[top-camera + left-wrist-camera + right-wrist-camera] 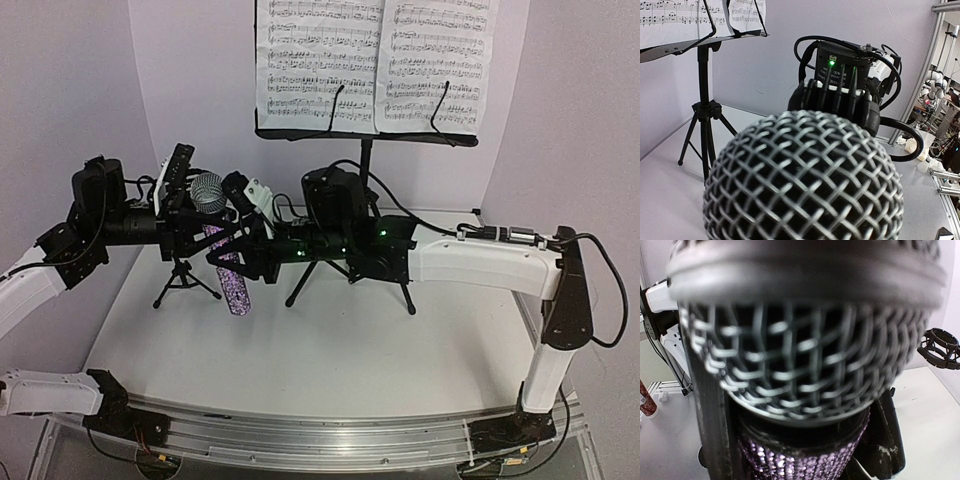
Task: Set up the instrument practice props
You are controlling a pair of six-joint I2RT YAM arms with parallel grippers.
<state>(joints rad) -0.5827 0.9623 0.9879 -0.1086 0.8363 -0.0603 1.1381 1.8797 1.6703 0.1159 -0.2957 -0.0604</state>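
The glittery purple microphone [228, 268] with a silver mesh head [207, 192] hangs tilted above the table, head up. My right gripper [234, 252] is shut on its purple body [800, 460], with a finger [712, 430] on each side. My left gripper [190, 215] is right beside the head, which fills the left wrist view [802, 180] and hides the fingers. The small black tripod mic stand [184, 278] stands below the left gripper; its clip [940, 347] shows empty. The black music stand [366, 137] at the back holds two sheets [318, 60] [440, 55].
The music stand's tripod legs [702, 112] stand on the table behind the microphone. The right arm's wrist with cables [845, 75] is close behind the mic head. White walls close in the back and sides. A metal rail [330, 440] runs along the near edge.
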